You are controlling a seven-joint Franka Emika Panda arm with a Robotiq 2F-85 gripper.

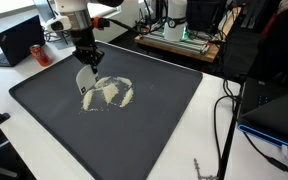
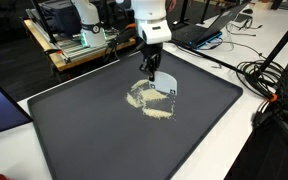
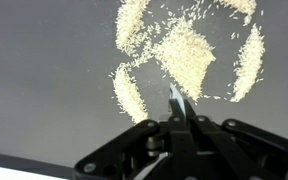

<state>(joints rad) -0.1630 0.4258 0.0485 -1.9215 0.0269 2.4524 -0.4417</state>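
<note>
My gripper (image 1: 87, 55) (image 2: 151, 64) hangs over a large dark mat (image 1: 164, 125) (image 2: 84, 135) and is shut on a thin white scraper card (image 1: 85, 77) (image 2: 162, 85). The card hangs above the mat beside a loose ring of pale, rice-like grains (image 1: 111, 93) (image 2: 150, 100). In the wrist view the gripper (image 3: 179, 118) comes in from the bottom with its jaws pressed together on the card (image 3: 174, 98), which shows edge-on. The grains (image 3: 184, 50) lie just beyond it in several clumps around a denser middle heap.
A black laptop (image 1: 19, 38) and a red can (image 1: 40, 52) sit off the mat's corner. A wooden board carrying equipment (image 1: 179, 40) (image 2: 79, 45) stands behind the mat. Cables (image 1: 229, 115) (image 2: 274, 80) and another laptop (image 2: 219, 25) lie along the white table's side.
</note>
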